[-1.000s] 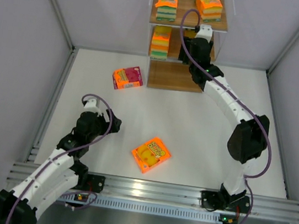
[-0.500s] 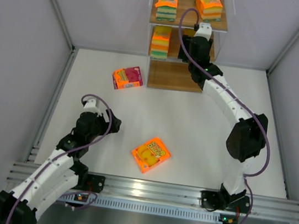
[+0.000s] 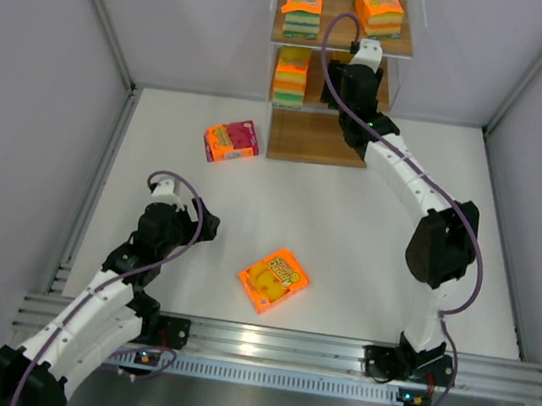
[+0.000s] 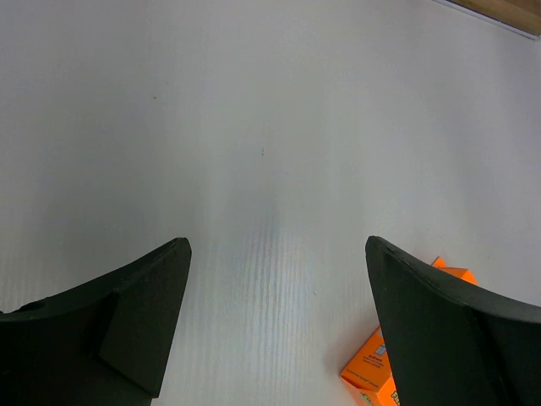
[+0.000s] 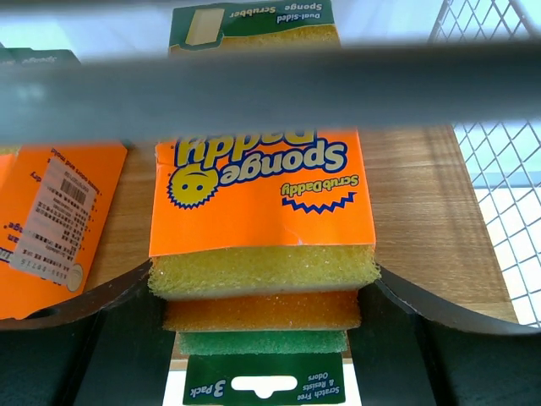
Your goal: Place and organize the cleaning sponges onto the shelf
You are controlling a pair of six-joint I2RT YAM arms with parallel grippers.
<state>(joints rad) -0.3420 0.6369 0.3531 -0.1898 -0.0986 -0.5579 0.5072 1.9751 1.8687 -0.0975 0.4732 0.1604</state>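
Left arm [image 3: 101, 295] and right arm [image 3: 401, 176]: white segmented link shells joined by black housings, the largest a rounded black elbow block [image 3: 438, 249]. A purple cable [image 3: 184, 186] loops along each arm. Bases [image 3: 407, 367] are black. Left gripper [image 4: 276, 245] and right gripper [image 5: 264, 269] carry matte black fingers [image 4: 118, 321], broad, tapering to curved tips.

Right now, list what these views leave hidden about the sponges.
Right wrist: whether the right pincer squeezes the sponge pack it flanks is unclear.
Right wrist: a blurred shelf bar hides part of the rear pack.
Left wrist: the frame edge cuts off the orange pack.
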